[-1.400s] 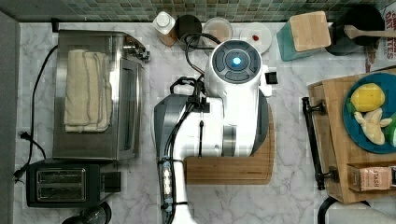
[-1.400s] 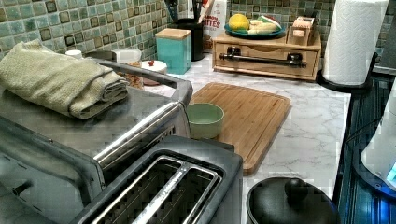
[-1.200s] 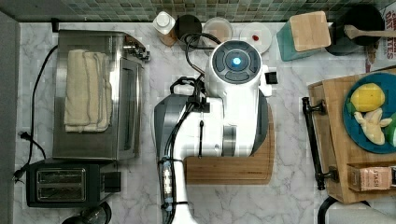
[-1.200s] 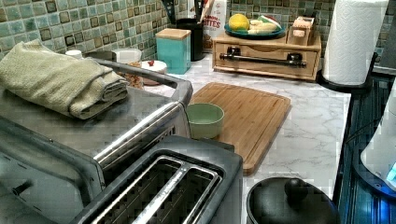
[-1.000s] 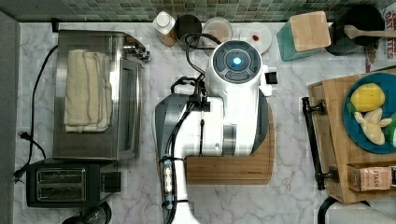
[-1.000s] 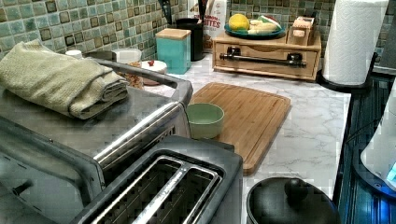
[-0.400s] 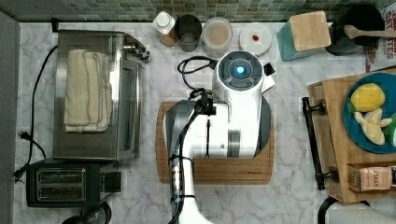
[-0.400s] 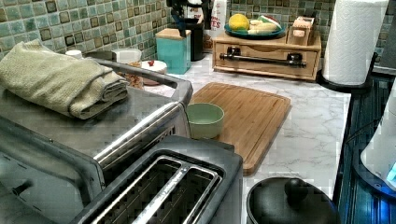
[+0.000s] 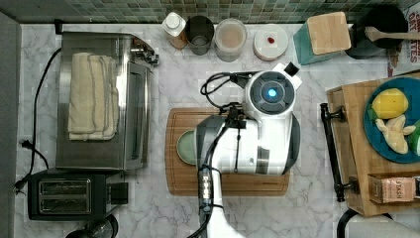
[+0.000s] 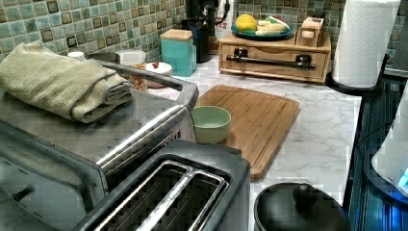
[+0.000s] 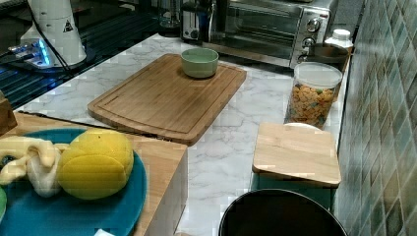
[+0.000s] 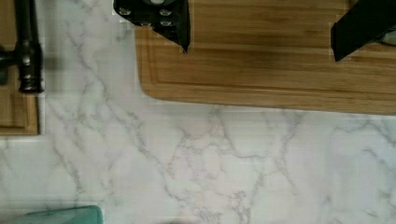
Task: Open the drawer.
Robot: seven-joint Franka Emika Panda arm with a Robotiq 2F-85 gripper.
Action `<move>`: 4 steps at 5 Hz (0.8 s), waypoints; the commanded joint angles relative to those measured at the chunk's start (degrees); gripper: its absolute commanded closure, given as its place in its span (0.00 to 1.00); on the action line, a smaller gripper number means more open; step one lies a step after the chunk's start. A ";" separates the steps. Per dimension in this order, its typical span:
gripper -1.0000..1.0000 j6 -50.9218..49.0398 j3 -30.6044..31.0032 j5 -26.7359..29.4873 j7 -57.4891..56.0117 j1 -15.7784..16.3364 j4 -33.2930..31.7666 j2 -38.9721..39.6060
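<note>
The wide, shallow light-wood drawer (image 10: 274, 59) with its long black metal bar handle (image 10: 271, 59) sits closed in a low wooden stand at the far end of the marble counter (image 10: 317, 134) in the left view; in the top view it lies at the top view's right edge, the handle (image 9: 333, 151) running along the stand's side that faces the arm. On top of the stand rests a blue plate (image 9: 384, 144) carrying a yellow lemon (image 9: 390, 103).

The white Franka arm (image 9: 262, 134) hangs over the darker rounded-corner wooden cutting board (image 9: 181, 186), well apart from the handle. In the wrist view the gripper (image 12: 261, 39) is spread wide, its two black fingers (image 12: 180, 28) above the board's edge (image 12: 261, 79) with nothing between them; one end of the handle (image 12: 27, 46) appears at the side of that picture.

A pale green bowl (image 10: 210, 123) stands on the board near the end closest to the steel toaster oven (image 9: 131, 99), on which a folded beige towel (image 9: 91, 96) lies. A black two-slot toaster (image 9: 67, 193) sits beside the oven. A teal canister with a wooden lid (image 9: 322, 37) stands near the tiled wall.
</note>
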 commanded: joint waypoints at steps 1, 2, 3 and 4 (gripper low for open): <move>0.00 7.47 -5.05 -5.48 -8.18 -8.04 -9.11 -6.68; 0.00 11.55 -6.02 -5.88 -13.77 -10.46 -11.00 -6.30; 0.00 14.89 -6.58 -5.05 -19.29 -12.55 -12.38 -5.54; 0.00 17.79 -9.58 -5.84 -21.52 -11.47 -13.50 -4.75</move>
